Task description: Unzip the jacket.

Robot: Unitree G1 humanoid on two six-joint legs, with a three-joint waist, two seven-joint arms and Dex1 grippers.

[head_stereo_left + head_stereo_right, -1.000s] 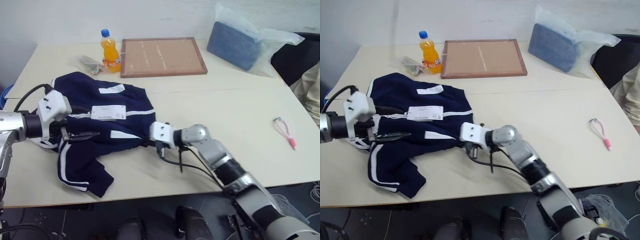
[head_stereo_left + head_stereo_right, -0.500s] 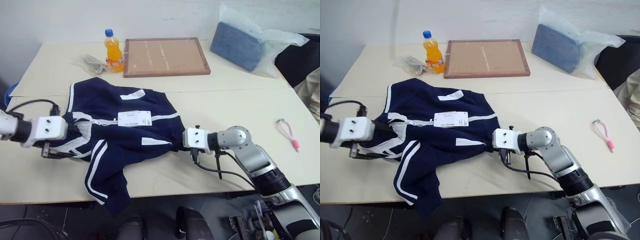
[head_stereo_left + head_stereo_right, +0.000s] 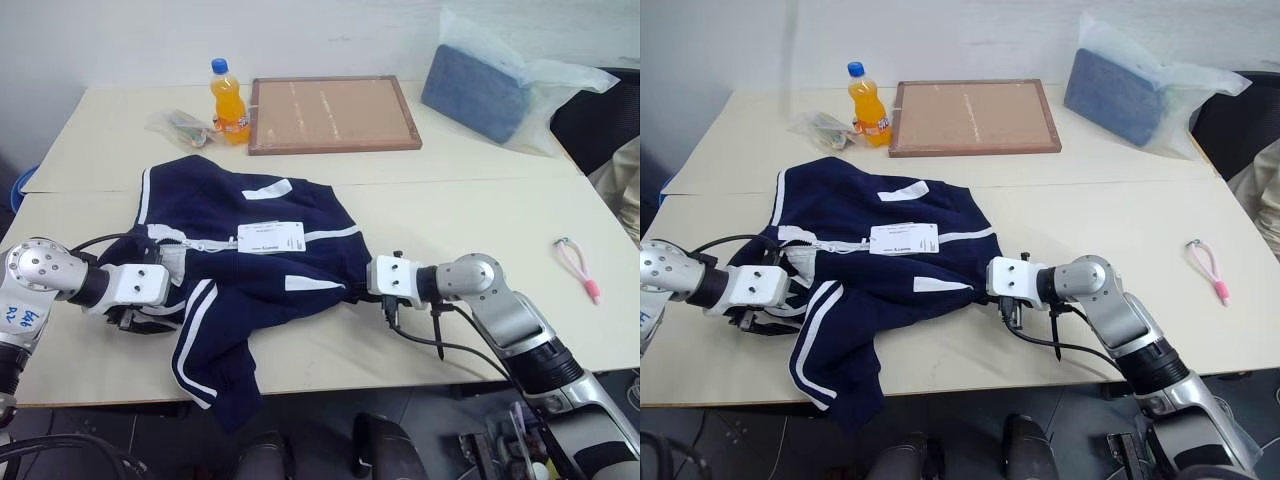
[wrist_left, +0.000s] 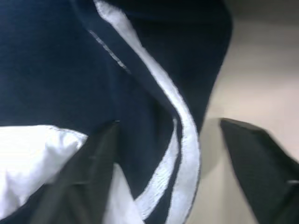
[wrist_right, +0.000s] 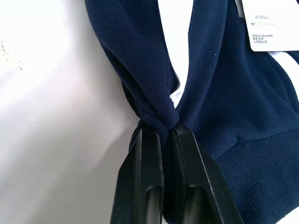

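Note:
The navy jacket lies crumpled on the table's left half, with a paper tag on top and its white zipper running toward the collar. One striped sleeve hangs over the front edge. My left gripper sits low at the jacket's collar end. It is open, and in the left wrist view white-trimmed fabric lies between its spread fingers. My right gripper is shut on the jacket's hem, pinching a bunched fold at the jacket's right side.
An orange drink bottle, a plastic packet and a wood-framed cork board stand at the back. A blue cloth in a clear bag lies back right, and a pink loop on the right. A black chair stands past the right edge.
The right gripper dragged the jacket to the right by its hem, then held still. The left gripper sank and rolled down onto the collar end.

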